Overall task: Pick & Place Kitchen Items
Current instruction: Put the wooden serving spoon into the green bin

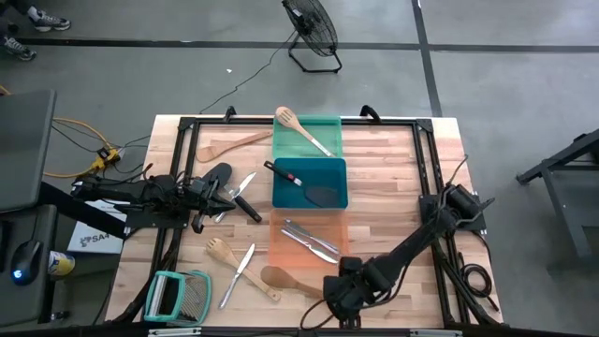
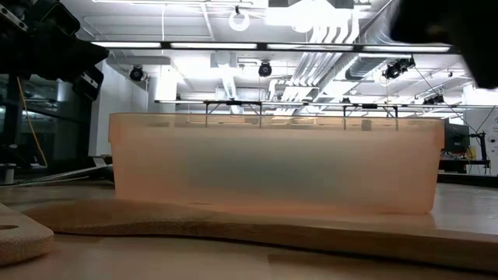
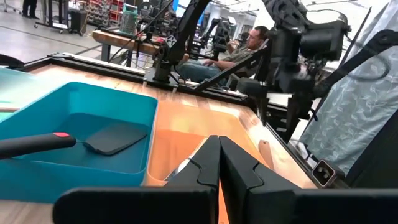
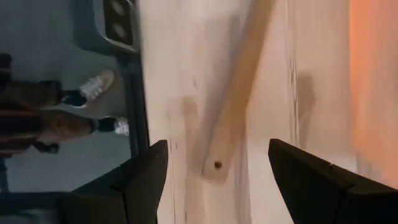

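right gripper (image 4: 214, 171), fingers spread either side of wooden spoon (image 4: 233, 106) handle, nothing pinched; left gripper (image 3: 219, 163) pressed together, idle; several utensils trayed, several still loose on table (image 1: 393, 201).

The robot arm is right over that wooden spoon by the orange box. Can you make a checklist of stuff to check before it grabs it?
1. Right end effector open: ok, its fingers stand wide apart.
2. Wooden spoon handle lined up between the fingers: ok, the handle end with its hole sits in the gap in the right wrist view.
3. Spoon free of other items: ok, it lies alone on the table beside the orange tray.
4. Room in the orange tray: ok, only silver utensils lie inside.
5. Left end effector out of the way: ok, shut, on the table's left side.
6. Height above the spoon: not yet low enough, still several centimetres up.
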Available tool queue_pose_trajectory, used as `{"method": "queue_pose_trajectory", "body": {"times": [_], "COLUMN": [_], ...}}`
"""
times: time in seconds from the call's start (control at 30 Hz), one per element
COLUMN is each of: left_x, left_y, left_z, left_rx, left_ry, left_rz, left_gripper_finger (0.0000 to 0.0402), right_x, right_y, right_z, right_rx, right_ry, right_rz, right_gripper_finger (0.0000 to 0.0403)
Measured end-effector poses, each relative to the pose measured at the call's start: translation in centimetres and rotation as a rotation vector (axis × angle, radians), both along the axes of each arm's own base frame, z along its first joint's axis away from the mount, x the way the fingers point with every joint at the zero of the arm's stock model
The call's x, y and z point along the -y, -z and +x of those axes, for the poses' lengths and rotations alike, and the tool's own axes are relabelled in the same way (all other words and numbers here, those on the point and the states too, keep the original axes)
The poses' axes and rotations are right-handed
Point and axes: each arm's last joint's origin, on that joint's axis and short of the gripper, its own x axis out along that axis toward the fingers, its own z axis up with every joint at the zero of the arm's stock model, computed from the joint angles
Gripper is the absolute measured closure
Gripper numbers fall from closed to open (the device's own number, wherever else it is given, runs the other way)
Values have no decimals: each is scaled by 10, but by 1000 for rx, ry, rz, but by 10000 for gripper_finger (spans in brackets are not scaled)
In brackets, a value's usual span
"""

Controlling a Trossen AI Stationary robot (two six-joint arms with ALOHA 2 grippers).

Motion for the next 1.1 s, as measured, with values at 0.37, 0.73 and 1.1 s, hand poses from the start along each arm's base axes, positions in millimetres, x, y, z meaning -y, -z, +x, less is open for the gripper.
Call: {"method": "queue_pose_trajectory", "body": {"times": [0.37,0.73,1.1], "left_x": [0,0,0], "left_y": [0,0,0], "left_z": [0,0,0], "left_rx": [0,0,0], "left_ry": [0,0,0], "left_rz": [0,0,0], "left_gripper_finger": [402,402,402], "right_x": [-11,-21,-21], "right_y": [36,62,68], "right_z": [-1,-1,-4], "right_rx": [-134,-175,-145], "right_ry": [174,180,185], "right_rz": [-6,-25,-123], "right_gripper_finger": [133,133,214]}}
